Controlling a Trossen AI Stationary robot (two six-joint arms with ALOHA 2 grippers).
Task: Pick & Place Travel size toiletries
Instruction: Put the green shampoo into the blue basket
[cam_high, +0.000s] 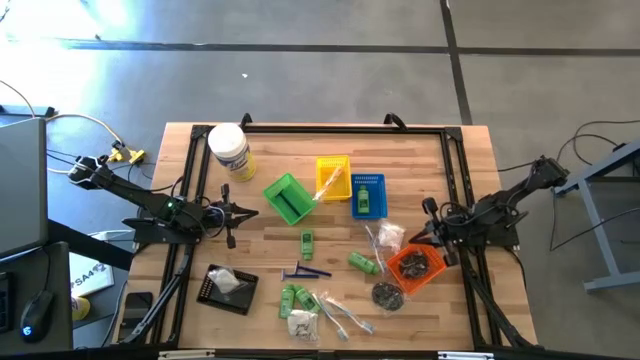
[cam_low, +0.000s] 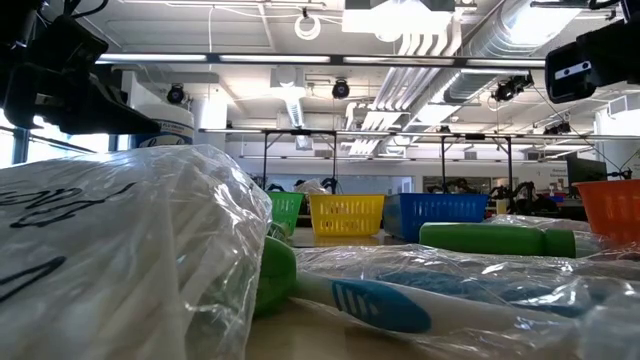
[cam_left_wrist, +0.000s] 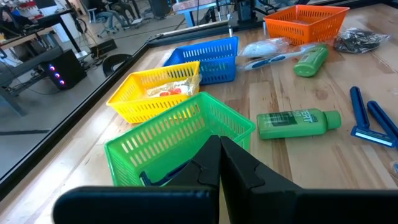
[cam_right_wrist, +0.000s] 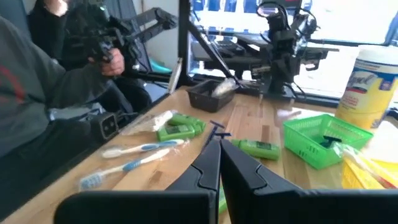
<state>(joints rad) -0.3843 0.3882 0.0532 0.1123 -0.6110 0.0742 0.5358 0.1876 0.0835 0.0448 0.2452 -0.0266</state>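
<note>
The left gripper (cam_high: 232, 212) is closed and empty, just beside the green basket (cam_high: 288, 198). A green bottle (cam_high: 307, 242) lies a little ahead of it. Further right, more green tubes (cam_high: 362, 263), wrapped toothbrushes (cam_high: 340, 312) and a dark round piece (cam_high: 388, 294) are scattered in front of the right gripper (cam_high: 432, 232), also closed and empty, above the orange basket (cam_high: 416, 265). To do the pick well, I think one gripper should open first, then come down over a single item, across its narrow side

The pale wooden slatted table (cam_high: 470, 150) carried green (cam_high: 288, 197), yellow (cam_high: 333, 176), blue (cam_high: 368, 194) and orange (cam_high: 414, 266) plastic baskets amid scattered small green bottles (cam_high: 307, 243).
</note>
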